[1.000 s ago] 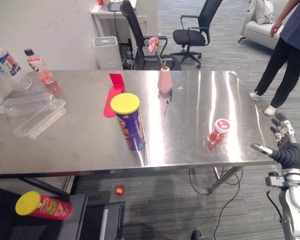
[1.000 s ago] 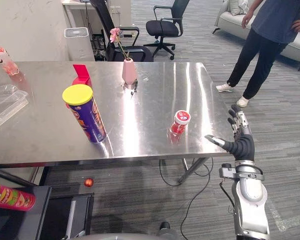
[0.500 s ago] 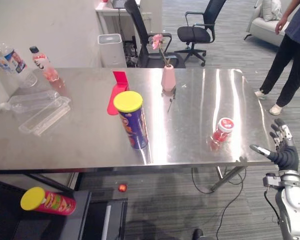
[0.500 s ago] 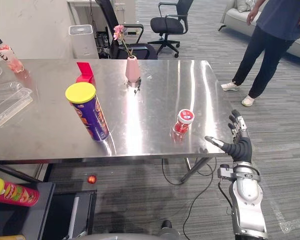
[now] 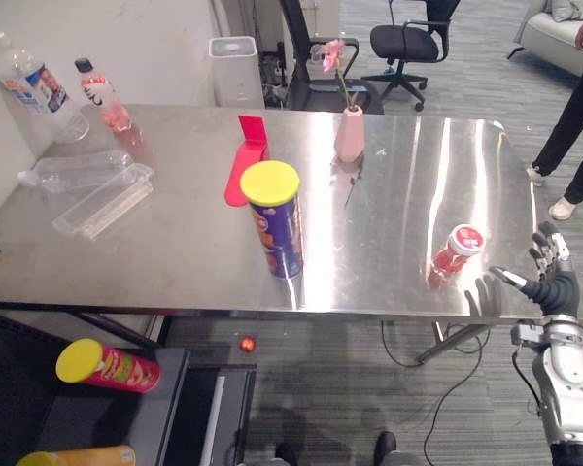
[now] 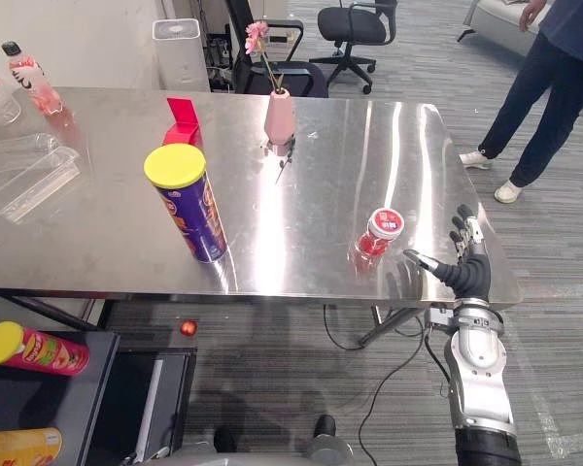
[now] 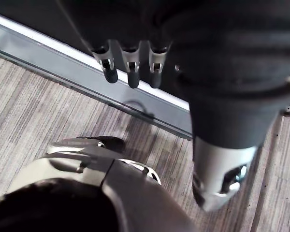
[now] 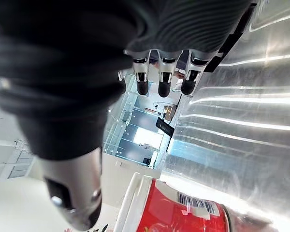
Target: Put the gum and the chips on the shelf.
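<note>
On the shiny steel table [image 5: 175, 248], the small white-lidded red gum tub [image 5: 458, 249] stood near your right hand [image 5: 556, 287], fingers spread open; you'd likely have done best closing round its middle, keeping it upright.

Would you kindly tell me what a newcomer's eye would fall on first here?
A tall blue chips can with a yellow lid stands upright on the steel table. Near its right front corner sits a small red gum tub, the open right robot hand close beside it, not touching. A red chips can lies on the low shelf at lower left.
</note>
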